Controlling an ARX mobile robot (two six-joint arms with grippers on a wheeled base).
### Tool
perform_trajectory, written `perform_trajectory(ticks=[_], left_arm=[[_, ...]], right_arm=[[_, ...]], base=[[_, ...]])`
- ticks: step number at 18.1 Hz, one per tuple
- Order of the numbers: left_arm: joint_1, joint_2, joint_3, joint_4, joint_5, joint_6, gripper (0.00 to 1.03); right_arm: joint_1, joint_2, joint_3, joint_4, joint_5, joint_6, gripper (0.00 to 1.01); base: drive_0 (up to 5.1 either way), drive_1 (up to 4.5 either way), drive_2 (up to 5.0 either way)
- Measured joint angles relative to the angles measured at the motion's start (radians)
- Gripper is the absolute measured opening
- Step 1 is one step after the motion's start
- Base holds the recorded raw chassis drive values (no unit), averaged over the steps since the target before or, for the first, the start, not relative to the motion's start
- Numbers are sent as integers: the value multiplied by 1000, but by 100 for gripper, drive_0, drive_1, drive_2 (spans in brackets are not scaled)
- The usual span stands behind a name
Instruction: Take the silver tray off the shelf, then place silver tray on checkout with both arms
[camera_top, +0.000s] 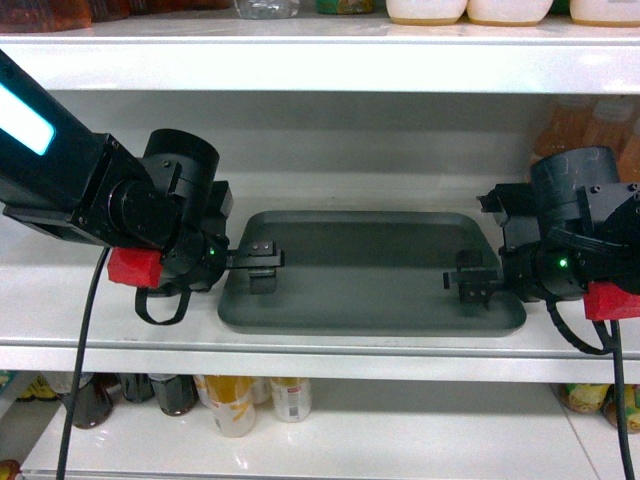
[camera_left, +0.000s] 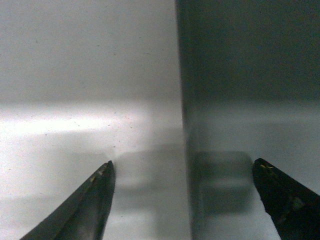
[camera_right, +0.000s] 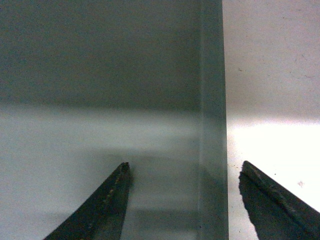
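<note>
1. Head view — silver tray (camera_top: 370, 275): lying flat on the shelf (camera_top: 300, 335), long side to the front, not yet lifted.
2. Left gripper (camera_top: 262, 262): at the tray's left short edge. Left wrist view shows fingertips (camera_left: 97, 192) parted wide, one either side of the tray rim (camera_left: 186, 150), not closed on it; nothing held.
3. Right gripper (camera_top: 470, 280): at the tray's right short edge. Right wrist view shows fingertips (camera_right: 112, 197) likewise spread, straddling the rim (camera_right: 212, 150) with a gap on both sides; nothing held.
4. Both arms: reaching in from opposite ends, roughly level with each other.
5. Bottles (camera_top: 235, 400): on the lower shelf board, apart from the work.
6. Checkout: not in any view.
7. Progress, judged: early — approach and alignment done; closing on both rims, lifting clear of the shelf, carrying to the checkout and setting down all left.
</note>
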Motion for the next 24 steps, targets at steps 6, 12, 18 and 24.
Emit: perform_trajectory(ticks=[6,12,18,24], left_arm=[[-4,9,13,-53,40,-54,21],[2,-40,-93,36,56,-116,3],[-17,-138,-246,122,26,-123,3],[-44,-306,-355,161,-6,-122,3]], right_arm=[[-24,3,5,-19,10,-16,3],[-25,-17,-54,38,-11,12,3],[-24,-117,-221,107,-29,56,3],[-27,-298,-369,160,-44,89,3]], base=[[0,0,0],[0,0,0],[0,0,0],[0,0,0]])
